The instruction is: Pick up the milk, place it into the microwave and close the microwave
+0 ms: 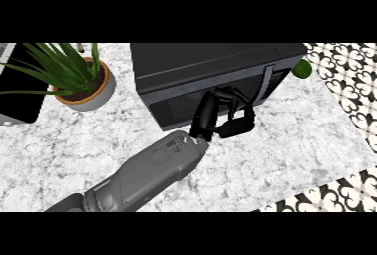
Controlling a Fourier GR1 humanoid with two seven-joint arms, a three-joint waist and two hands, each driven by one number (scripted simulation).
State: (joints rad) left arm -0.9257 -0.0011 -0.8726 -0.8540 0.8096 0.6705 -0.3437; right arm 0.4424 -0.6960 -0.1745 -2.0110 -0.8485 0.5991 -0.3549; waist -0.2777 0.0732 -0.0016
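The black microwave (213, 64) stands at the back of the marble counter, and its door (180, 107) lies flush against its front. My left hand (221, 117) is at the door's right part, beside the control panel (274, 79); its fingers are relaxed and slightly bent, touching the door and holding nothing. Its grey forearm (147, 172) runs in from the lower left. No milk shows anywhere on the counter, and the microwave's inside is hidden. My right hand is out of the picture.
A potted green plant (81, 77) stands left of the microwave. A black appliance (18, 94) lies at the far left edge. A small green object (302, 68) peeks out behind the microwave's right corner. The counter's edge (346, 124) runs down the right, with patterned floor beyond.
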